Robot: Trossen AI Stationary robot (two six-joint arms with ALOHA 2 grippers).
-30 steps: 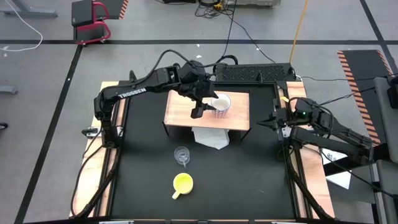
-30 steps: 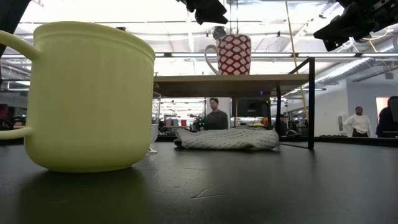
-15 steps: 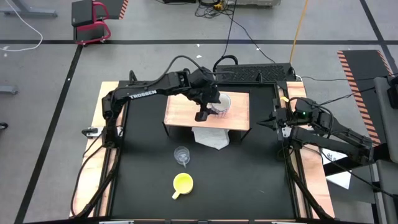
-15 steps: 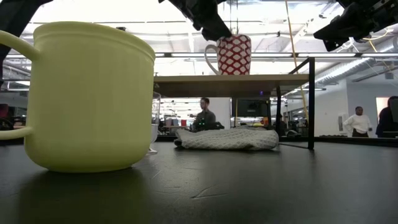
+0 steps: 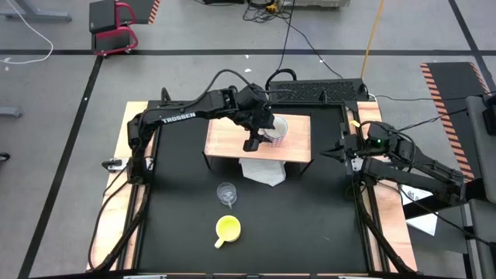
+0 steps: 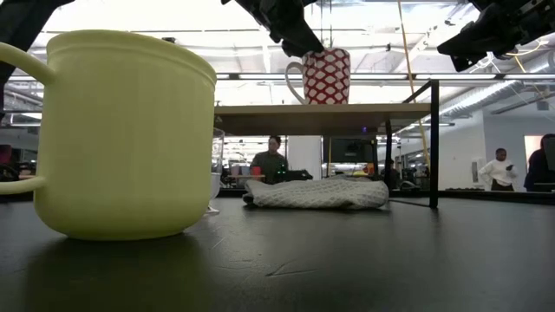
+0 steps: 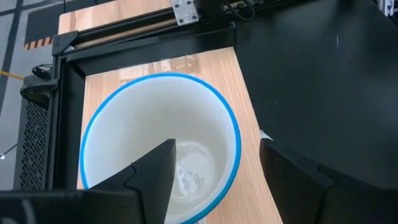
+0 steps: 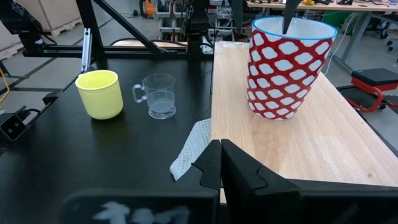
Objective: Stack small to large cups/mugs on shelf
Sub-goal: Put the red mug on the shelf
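Note:
On the light-wood shelf (image 5: 225, 141) stands a white mug (image 8: 287, 68) with a red lattice pattern and a blue rim (image 7: 155, 79). My open left gripper (image 7: 216, 146) comes down on it from above, slanting. One finger (image 7: 158, 165) is inside the mug and the other (image 7: 283, 168) outside its wall. A yellow mug (image 5: 228, 227) and a clear glass cup (image 5: 225, 192) stand upright on the black table, nearer the front. My right gripper (image 8: 220, 149) waits shut at the table's right edge. My left gripper straddles the mug's wall at the rim (image 7: 235, 134), one finger inside and one outside, slanting down from above. Whether either finger touches the wall, I cannot tell. The mug stands upright on the shelf.
A white cloth (image 5: 262, 172) lies on the table, partly under the shelf's near edge. The shelf's black frame legs (image 6: 433, 143) stand at its corners. People sit and stand in the room beyond the table.
My left gripper has come down and a little toward the table's right, from above the mug onto its rim, and has then kept still. Its fingers have stayed open. The mug has not moved.

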